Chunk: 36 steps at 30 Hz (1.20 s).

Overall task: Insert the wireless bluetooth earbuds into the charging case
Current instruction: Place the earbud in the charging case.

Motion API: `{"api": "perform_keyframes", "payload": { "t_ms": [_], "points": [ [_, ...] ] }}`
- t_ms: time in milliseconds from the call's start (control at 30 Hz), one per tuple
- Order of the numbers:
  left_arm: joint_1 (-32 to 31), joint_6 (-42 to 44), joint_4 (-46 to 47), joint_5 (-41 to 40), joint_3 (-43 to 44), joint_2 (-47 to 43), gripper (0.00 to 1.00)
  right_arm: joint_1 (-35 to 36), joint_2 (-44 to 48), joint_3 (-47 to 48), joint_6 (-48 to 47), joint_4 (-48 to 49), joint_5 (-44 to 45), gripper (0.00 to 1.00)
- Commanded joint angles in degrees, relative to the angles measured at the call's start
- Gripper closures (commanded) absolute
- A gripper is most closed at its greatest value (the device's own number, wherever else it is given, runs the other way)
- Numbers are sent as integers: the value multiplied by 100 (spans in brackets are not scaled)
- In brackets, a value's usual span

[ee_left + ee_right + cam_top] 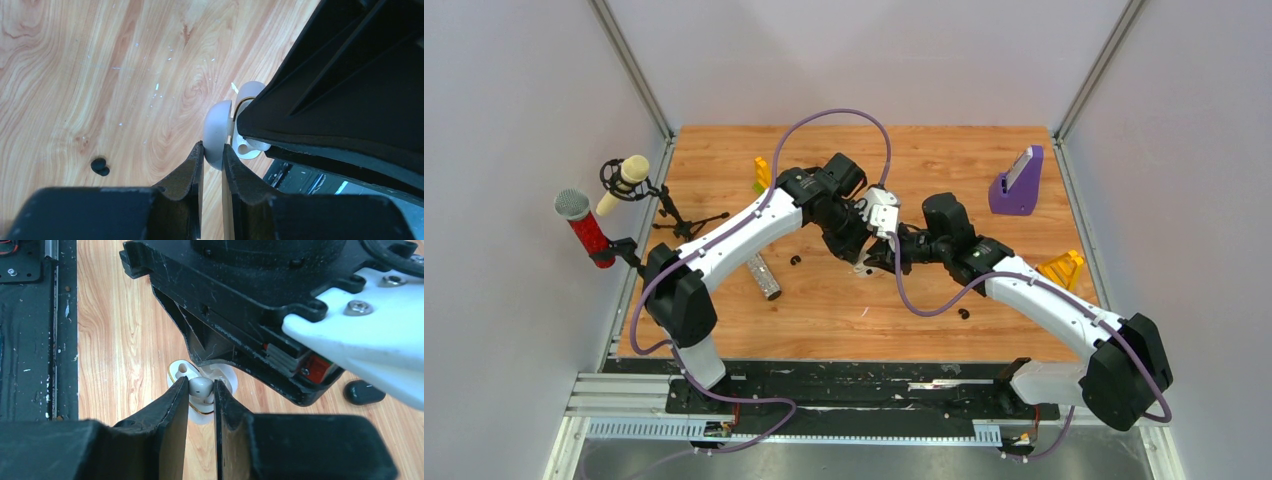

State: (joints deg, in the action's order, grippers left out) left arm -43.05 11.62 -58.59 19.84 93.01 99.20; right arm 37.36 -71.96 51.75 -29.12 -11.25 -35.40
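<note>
White plastic at the centre: white case (218, 131) held open above the wooden table (100, 75), one rounded half of it nipped between the fingers of the left pincer (213, 151), drawn down to a slit around that thin shell. Close alongside, tip to tip with it, right pincer (201, 386) narrowed on a white earbud (200, 390), pinched between both fingertips directly over the open hollow of the case; whether touching the hollow or just above it, not clear. Just beside those right fingertips, second white earbud (182, 369) lying in the case, stem showing. Off to the left pincer's left, well apart on bare wood, black earbud (100, 166), untouched. Other black earbud (964, 313) well apart from the right pincer, back toward the arm bases and under the line of the right forearm. Near the right pincer's far side, black rounded lump (362, 392) on the wood, partly hidden under the left arm's white housing, too covered to name.
</note>
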Motion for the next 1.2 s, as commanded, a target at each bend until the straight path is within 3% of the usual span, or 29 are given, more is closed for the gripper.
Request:
{"api": "perform_keyframes", "payload": {
  "t_ms": [0,867,1167],
  "points": [
    [-37,-62,34,180,40,-320,83,5,77,-62,-116,105,82,93],
    [-37,-53,45,68,68,-332,83,0,178,-53,-78,104,68,63],
    [-37,-73,103,-152,30,-333,83,-2,300,229,76,-138,-48,28]
  ]
}}
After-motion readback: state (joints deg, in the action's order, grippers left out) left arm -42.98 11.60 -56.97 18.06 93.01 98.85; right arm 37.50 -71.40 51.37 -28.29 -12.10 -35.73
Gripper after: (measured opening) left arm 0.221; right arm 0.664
